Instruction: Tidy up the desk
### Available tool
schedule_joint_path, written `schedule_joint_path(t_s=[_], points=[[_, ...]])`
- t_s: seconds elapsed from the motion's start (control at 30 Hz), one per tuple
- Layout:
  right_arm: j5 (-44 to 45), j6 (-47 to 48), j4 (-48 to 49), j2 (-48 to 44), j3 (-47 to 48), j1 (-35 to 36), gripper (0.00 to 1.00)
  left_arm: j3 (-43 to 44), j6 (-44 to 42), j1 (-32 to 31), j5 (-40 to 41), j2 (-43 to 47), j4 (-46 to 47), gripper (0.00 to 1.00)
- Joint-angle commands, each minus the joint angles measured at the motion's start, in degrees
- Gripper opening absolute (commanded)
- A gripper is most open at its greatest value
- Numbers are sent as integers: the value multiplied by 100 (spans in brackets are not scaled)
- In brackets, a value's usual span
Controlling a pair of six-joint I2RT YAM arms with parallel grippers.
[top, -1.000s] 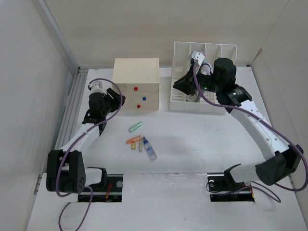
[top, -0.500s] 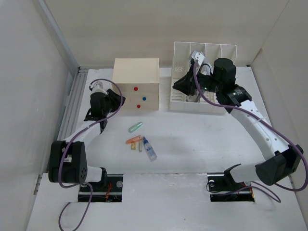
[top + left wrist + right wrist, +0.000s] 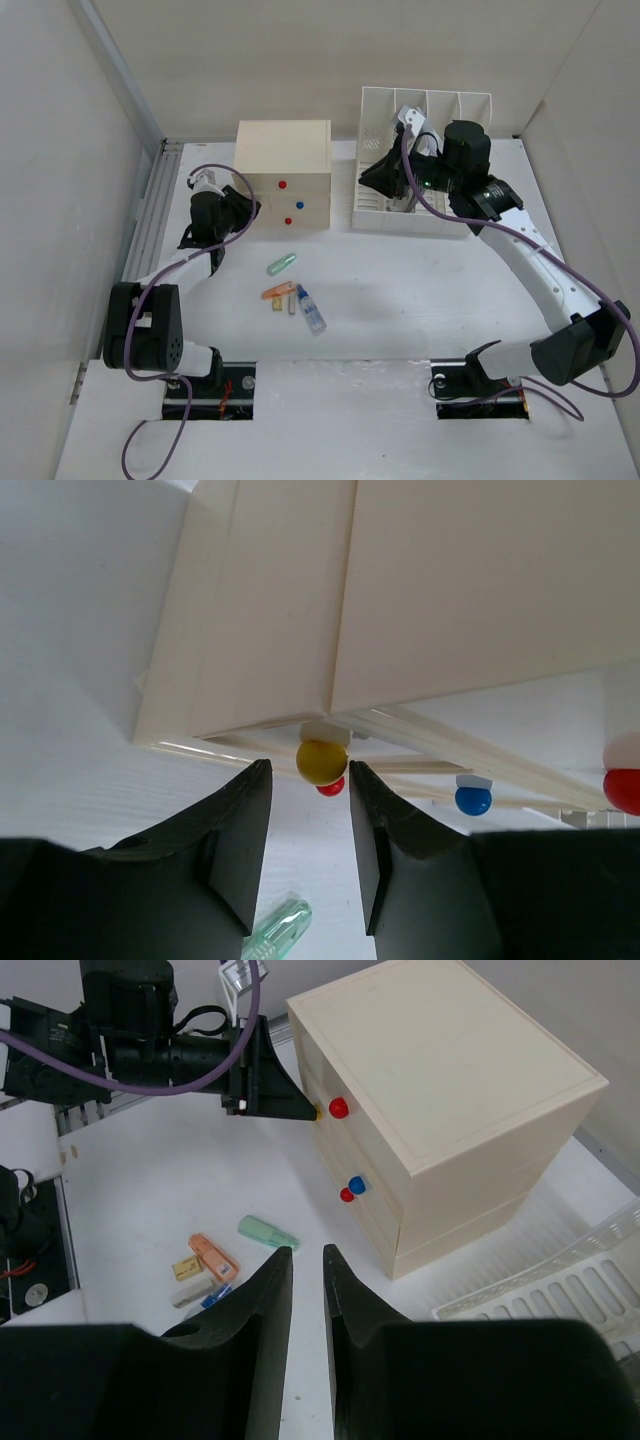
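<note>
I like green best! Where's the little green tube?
In the top view the green tube lies on the desk, left of centre, in front of the drawer box and just beyond the orange pieces.

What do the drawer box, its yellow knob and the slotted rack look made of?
Drawer box: cream, matte, smooth flat panels, likely plastic or painted board. Yellow knob: glossy, with a soft highlight, probably plastic or lacquered wood. Slotted rack: thin white moulded ribs, probably plastic.

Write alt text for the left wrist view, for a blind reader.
The open left gripper frames a yellow knob on the cream drawer box. A blue knob shows to the right, a green tube below.
</note>
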State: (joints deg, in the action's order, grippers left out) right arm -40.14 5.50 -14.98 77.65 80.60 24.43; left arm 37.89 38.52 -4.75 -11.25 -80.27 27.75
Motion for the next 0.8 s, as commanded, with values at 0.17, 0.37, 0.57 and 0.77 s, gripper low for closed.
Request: schedule_joint_path(t_s=[0.17, 0.37, 0.57, 0.77], points=[[-196, -66, 259, 22, -62, -26, 24, 26, 41, 36, 263, -33, 460, 32], [-196, -66, 259, 22, -62, -26, 24, 26, 41, -16, 377, -138, 565, 28], [-196, -66, 259, 22, -62, -26, 24, 26, 41, -210, 501, -191, 565, 18], [-249, -66, 312, 22, -62, -26, 24, -220, 164, -535, 649, 11, 565, 14]])
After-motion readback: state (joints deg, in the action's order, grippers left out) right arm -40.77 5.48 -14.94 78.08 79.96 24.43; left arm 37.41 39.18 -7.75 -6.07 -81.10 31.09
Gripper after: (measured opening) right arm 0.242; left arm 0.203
